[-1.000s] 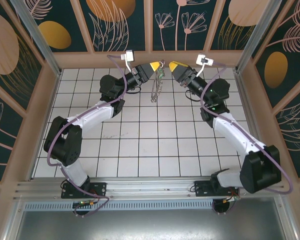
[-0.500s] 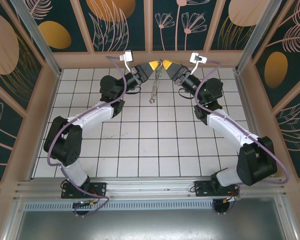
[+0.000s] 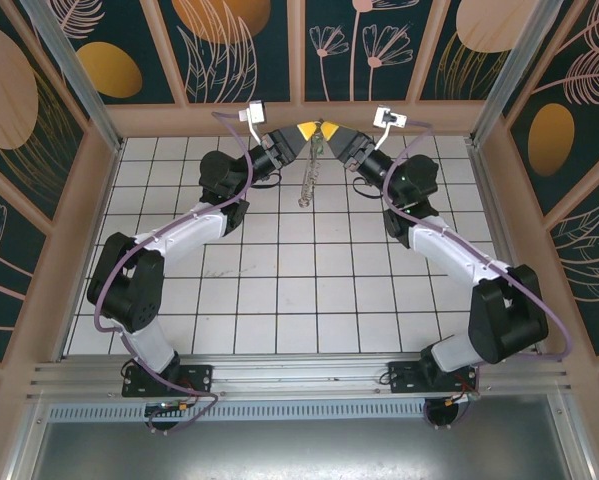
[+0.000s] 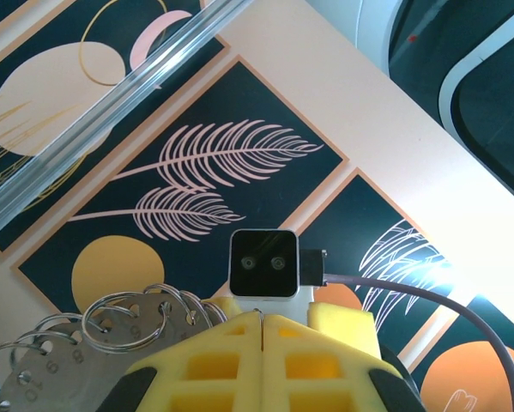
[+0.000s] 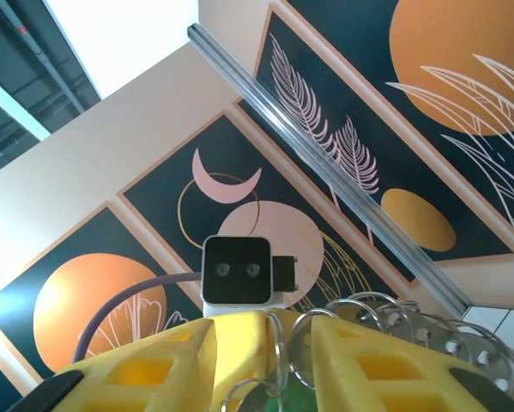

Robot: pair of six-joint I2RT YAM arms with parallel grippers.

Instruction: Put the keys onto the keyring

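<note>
Key: its green head (image 5: pixel 296 402) shows low in the gap of the right claw (image 5: pixel 265 343), held up in the air at the far middle of the pen. I cannot make out the dark blade.
Key handling: it looks tiny, light and stiff. The plastic head is the only fair place to pinch it, and it would likely twist or slip if nudged.
Keyring (image 3: pixel 309 180): a flat grey metal strip with split rings through its numbered holes, hanging from the tip of the left claw (image 4: pixel 263 330) down towards the tiled table (image 3: pixel 279 290).
Keyring handling: I judge it light and stiff, and free to swing. The smooth metal would slide in a loose pinch, so it is best held at the top with the lower part left free.
Left claw: its fingers are pressed flat together with the strip's rings coming out beside them. I take it to be pinching the keyring.
Right claw: its fingers are a little apart, with split rings and the green head between them. It does not look like a grip on the key, though the contact is half hidden.
Arms: both reach far and inward with wrists tipped up, the claws nose to nose, just short of the far wall.
</note>
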